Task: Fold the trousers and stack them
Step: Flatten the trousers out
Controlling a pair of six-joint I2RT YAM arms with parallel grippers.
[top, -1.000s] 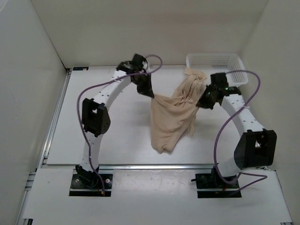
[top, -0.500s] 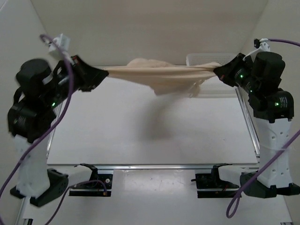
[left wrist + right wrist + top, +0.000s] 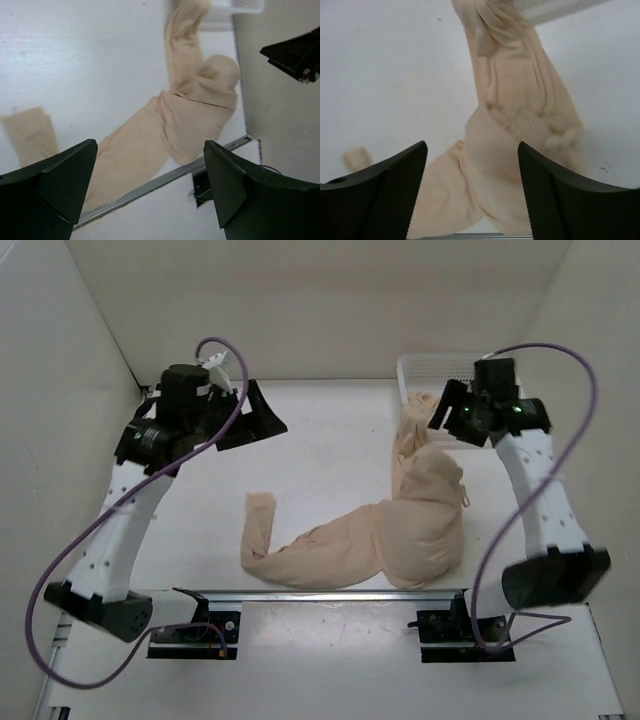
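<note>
At near right, wrinkled beige-tan thin-fabric trousers (image 3: pixel 420 525) are laid on the white table (image 3: pixel 320 455). Above, the left gripper (image 3: pixel 258 418) and the right gripper (image 3: pixel 442 415) are held with jaws spread, nothing gripped.

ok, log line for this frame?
stage: pre-fold | trousers: unfolded on table, one leg up to basket | left gripper: open, empty | right gripper: open, empty

Crumpled trousers (image 3: pixel 520 100) lie flat — right pincer (image 3: pixel 471 146) spread above.

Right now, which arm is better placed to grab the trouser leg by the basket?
Right: the right gripper, open, hovers beside that end of the trousers; the left gripper is across the table.
</note>
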